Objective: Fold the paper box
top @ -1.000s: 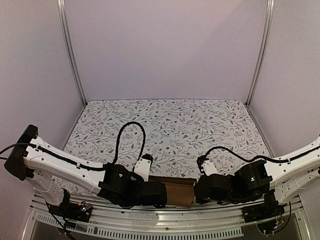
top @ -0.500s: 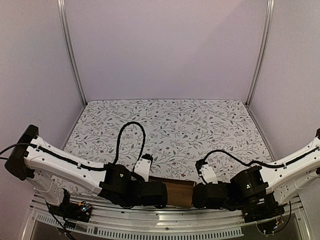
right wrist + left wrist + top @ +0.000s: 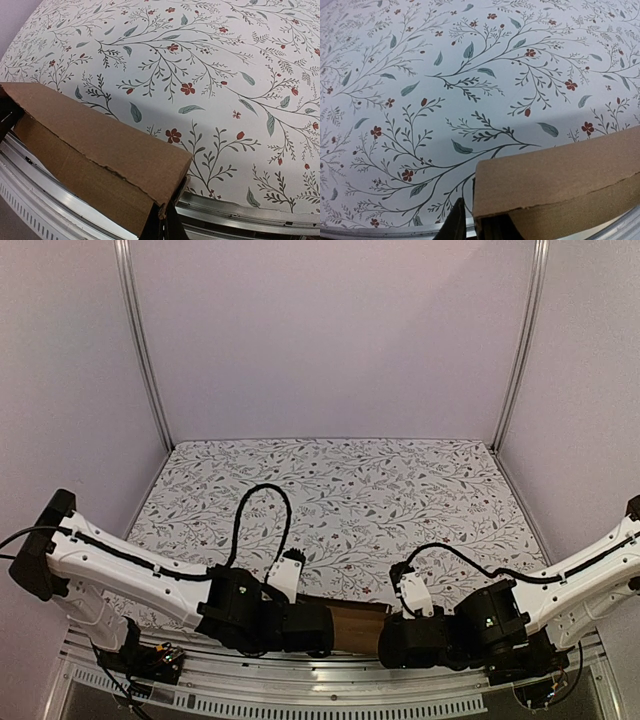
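With the paper box [image 3: 355,628] lying along the near edge of the flowered table [image 3: 340,490] between the arms, the right gripper [image 3: 165,227] pinched tight on one end and the left gripper [image 3: 469,227] at the other with jaws starting to open, we fear a slack left hold would let it sag and tear.
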